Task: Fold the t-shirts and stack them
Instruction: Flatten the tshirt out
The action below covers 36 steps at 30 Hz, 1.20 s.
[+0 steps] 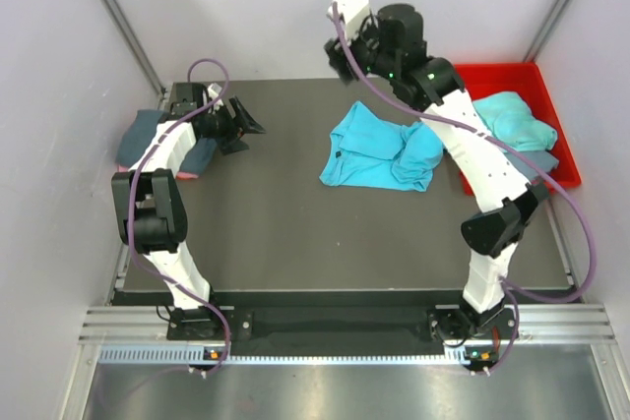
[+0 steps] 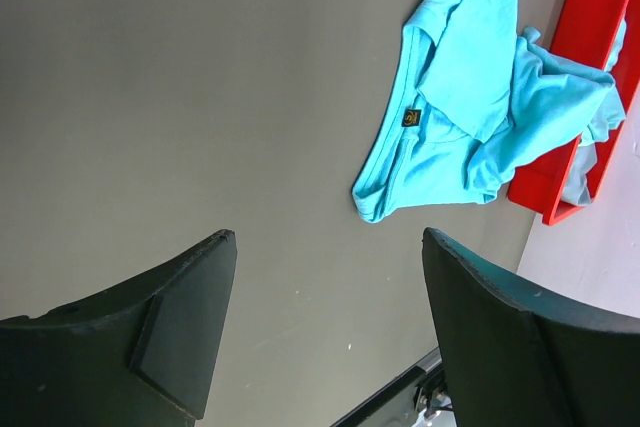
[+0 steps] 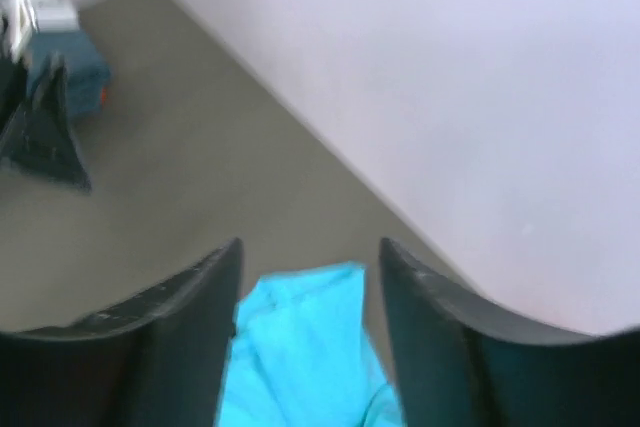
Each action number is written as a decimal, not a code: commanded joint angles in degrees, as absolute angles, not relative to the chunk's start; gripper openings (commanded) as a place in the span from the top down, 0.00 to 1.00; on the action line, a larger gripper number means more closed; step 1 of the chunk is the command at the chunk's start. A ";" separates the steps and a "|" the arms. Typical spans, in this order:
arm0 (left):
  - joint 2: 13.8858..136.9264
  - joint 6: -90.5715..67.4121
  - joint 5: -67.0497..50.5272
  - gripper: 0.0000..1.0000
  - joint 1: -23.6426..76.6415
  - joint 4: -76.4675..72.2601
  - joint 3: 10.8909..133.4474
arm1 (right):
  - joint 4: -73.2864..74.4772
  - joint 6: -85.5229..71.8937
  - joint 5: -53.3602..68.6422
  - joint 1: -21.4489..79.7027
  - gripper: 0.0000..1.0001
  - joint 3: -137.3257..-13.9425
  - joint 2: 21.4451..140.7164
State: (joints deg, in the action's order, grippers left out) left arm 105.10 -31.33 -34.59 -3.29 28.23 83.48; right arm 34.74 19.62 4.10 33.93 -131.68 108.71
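Overhead, the right gripper (image 3: 310, 247) hangs high above the dark table (image 1: 276, 233), its two fingers parted with nothing between them. A crumpled turquoise t-shirt (image 1: 379, 154) lies on the tabletop directly beneath it, and one edge of the cloth shows through the gap between the fingers in the wrist view. Off to that gripper's right, and lower, a red bin (image 1: 512, 71) sits at the table's edge. It holds another bunched teal t-shirt (image 1: 517, 117), with a greyer cloth (image 1: 539, 159) just beside it.

Across the table, the left gripper (image 2: 328, 237) is held low, jaws spread wide and empty, pointing toward the turquoise t-shirt. That shirt lies well ahead of its fingertips, beyond a stretch of bare surface. Just behind this gripper and to its left, a small pile of t-shirts (image 1: 143, 135) rests at the table's edge, slate blue on top with a strip of pink showing underneath. Neither gripper touches any cloth.
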 commanded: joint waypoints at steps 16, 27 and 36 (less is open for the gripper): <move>100.46 -29.18 -33.05 0.21 -3.43 27.07 82.62 | 48.16 15.29 13.18 31.64 0.33 -113.12 123.57; 100.28 -29.36 -33.14 0.21 -3.43 26.98 82.00 | 47.02 15.55 12.66 31.82 0.34 -117.67 133.49; 99.93 -28.74 -32.52 0.20 -3.69 27.25 81.47 | 46.76 16.35 11.95 31.90 0.54 -119.35 136.14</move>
